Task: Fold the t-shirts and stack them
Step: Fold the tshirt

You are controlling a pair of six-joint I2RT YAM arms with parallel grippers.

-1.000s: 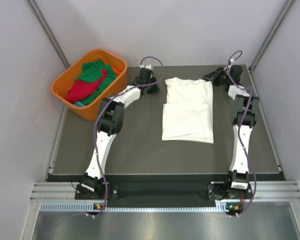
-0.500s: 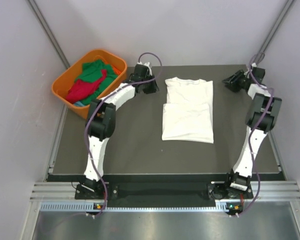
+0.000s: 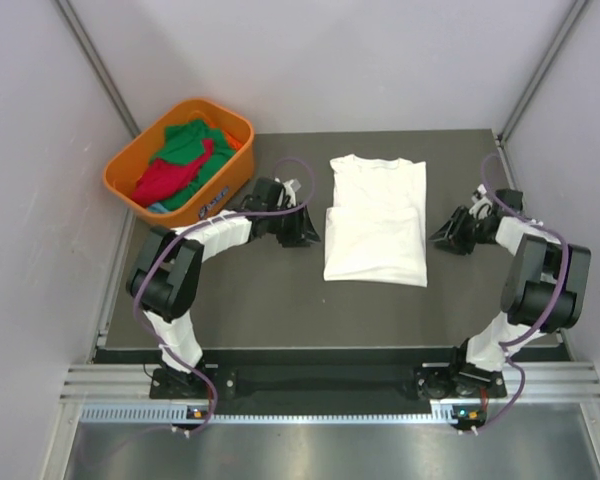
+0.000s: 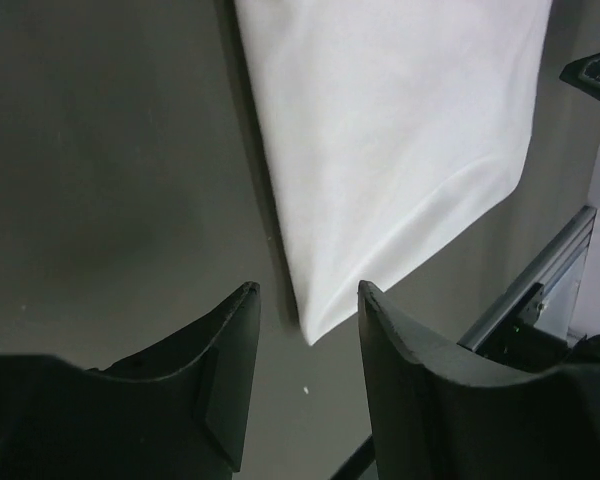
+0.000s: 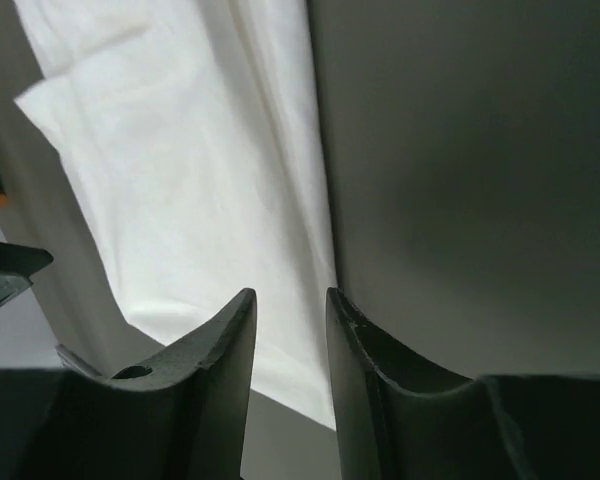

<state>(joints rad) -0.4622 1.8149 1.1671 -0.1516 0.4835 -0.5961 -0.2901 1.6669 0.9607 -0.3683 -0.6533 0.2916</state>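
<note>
Left gripper (image 3: 308,228) and right gripper (image 3: 442,238), jaws parted and empty, flank the white t-shirt (image 3: 376,225) at frame centre, apparently positioned to seize its side edges

the top external camera sits high above and behind the arm bases and looks steeply down, far enough off to take in the whole tabletop (image 3: 280,300), with the left gripper (image 3: 305,228) and right gripper (image 3: 442,238) either side of the white t-shirt (image 3: 376,220). each wrist camera rides just behind its own gripper and looks out between the fingers, close over the tabletop, the left gripper (image 4: 305,290) facing one side edge of the shirt and the right gripper (image 5: 288,295) the other. all three views share the white t-shirt's near end and the dark surface beside it.
</note>
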